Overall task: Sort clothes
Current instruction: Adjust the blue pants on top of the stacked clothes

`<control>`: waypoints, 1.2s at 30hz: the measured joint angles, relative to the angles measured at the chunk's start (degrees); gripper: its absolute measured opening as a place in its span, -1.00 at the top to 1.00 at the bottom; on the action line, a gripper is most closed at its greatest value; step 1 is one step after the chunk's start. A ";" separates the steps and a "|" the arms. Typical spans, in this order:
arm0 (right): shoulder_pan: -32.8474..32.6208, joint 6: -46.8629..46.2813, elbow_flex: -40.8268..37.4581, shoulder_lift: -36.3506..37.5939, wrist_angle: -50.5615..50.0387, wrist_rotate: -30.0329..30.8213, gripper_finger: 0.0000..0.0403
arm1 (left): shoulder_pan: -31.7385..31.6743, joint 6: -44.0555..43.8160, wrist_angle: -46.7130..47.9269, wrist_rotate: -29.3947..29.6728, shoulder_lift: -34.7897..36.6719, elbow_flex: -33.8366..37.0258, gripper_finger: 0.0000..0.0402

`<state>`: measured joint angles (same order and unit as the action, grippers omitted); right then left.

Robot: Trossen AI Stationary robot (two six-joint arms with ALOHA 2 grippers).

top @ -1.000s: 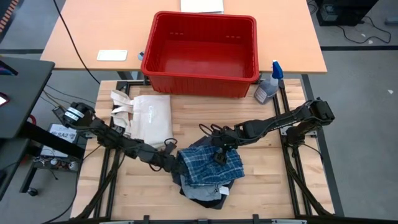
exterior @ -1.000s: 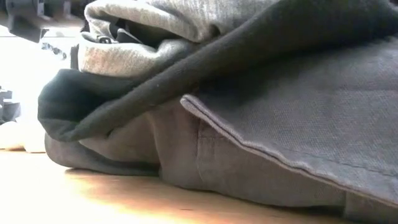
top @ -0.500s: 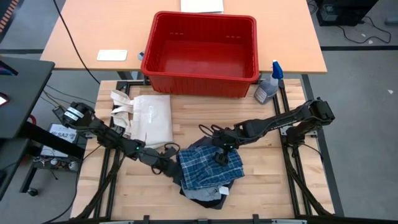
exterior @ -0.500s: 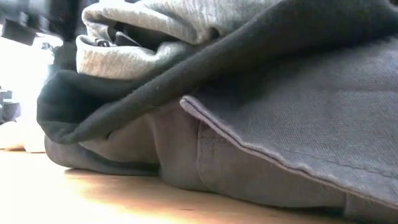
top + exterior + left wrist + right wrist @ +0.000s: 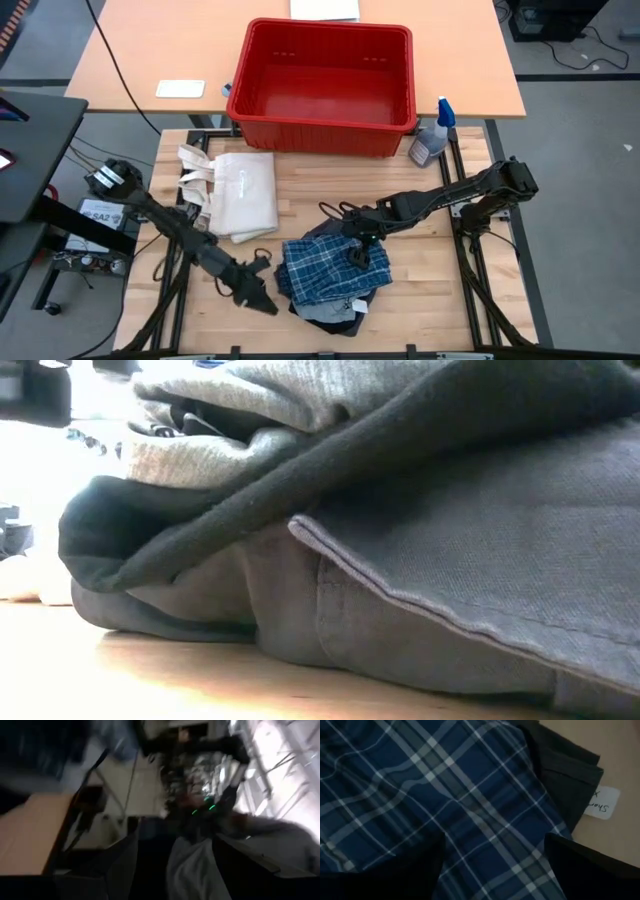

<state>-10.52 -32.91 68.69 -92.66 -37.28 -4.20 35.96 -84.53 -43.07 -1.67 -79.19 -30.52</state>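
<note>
On the wooden table (image 5: 420, 290), near its front edge, the clothes lay in one heap: the blue-and-white plaid piece (image 5: 325, 266) on top, the black piece (image 5: 322, 232) showing at the far side, the charcoal-grey shorts (image 5: 333, 312) poking out underneath toward the front. Only the right wrist view gave the plaid (image 5: 445, 805) close up, with a dark garment edge (image 5: 565, 785) and a small white label (image 5: 602, 802) beside it. The low view showed just the layering, the grey shorts (image 5: 430, 620) flat on the wood under a black fold (image 5: 200, 540).

The right arm reached in low from the right side, its right gripper (image 5: 356, 250) above the far part of the plaid; its fingers (image 5: 590, 870) stood apart over the cloth with nothing pinched between them. The left arm stretched diagonally from the table's left edge toward the front, the left gripper (image 5: 262, 299) just beside the heap, clear of it. Its fingers were apart, though the left wrist view was smeared.

The heap ran longer front to back, slightly slanted. A cream tote bag (image 5: 240, 192) lay to the left, a red bin (image 5: 322, 85) behind
</note>
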 joint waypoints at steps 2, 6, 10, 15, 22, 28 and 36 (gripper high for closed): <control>0.00 0.32 0.00 0.00 0.43 0.20 -0.72 | -2.06 0.01 0.32 0.30 2.54 0.00 -0.30; 0.09 1.06 -0.02 -0.02 1.56 0.28 -0.72 | -9.57 5.40 10.39 0.42 6.14 -2.20 -0.29; 0.20 0.90 -0.02 -0.02 1.73 0.22 -0.72 | -18.68 13.47 22.89 0.05 6.21 -6.13 -0.26; 0.20 0.35 -0.04 -0.02 2.21 0.54 -0.72 | -28.20 19.48 34.79 -6.56 4.77 -10.80 -0.23; 0.20 0.39 -0.04 -0.02 3.28 1.77 -0.72 | -37.24 25.56 39.66 -28.19 -2.55 -11.45 -0.44; 0.22 0.03 -0.07 -0.02 3.39 1.79 -0.72 | -44.08 29.03 38.29 -36.08 -4.34 -11.46 -0.71; 0.22 0.04 -0.07 -0.02 3.41 2.74 -0.72 | -48.82 36.26 43.54 -40.64 -5.56 -11.46 -0.73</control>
<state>-10.31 -32.86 68.62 -92.68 -33.87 -1.46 -12.86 -48.27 0.47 -42.31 -84.76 -41.99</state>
